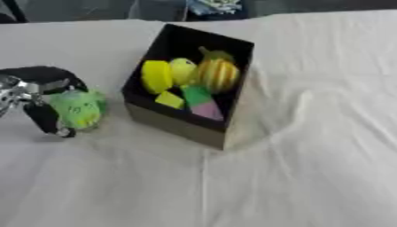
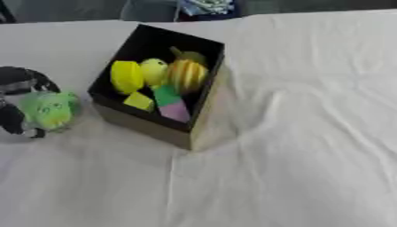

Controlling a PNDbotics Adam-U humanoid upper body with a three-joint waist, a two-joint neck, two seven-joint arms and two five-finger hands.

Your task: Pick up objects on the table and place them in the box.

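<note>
Over at the left edge of the frame, the left robot hand (image 1: 43, 95) comes in low above the worktop (image 1: 310, 168), its black fingers (image 1: 45, 119) and thumb curled round a fuzzy green toy (image 1: 78, 108), which it holds just left of the box. To the right of it, at centre frame, the black-lined cardboard box (image 1: 174, 126) stands open on the white cloth, turned at an angle. Inside lie a yellow oval piece (image 1: 156, 76), a yellow-green rounded fruit (image 1: 183, 70), a striped yellow-orange gourd shape (image 1: 218, 74) with a green stem end, a small yellow block (image 1: 170, 99), a green block (image 1: 197, 94) and a pink block (image 1: 207, 110). The cloth to the right of the box is creased.
</note>
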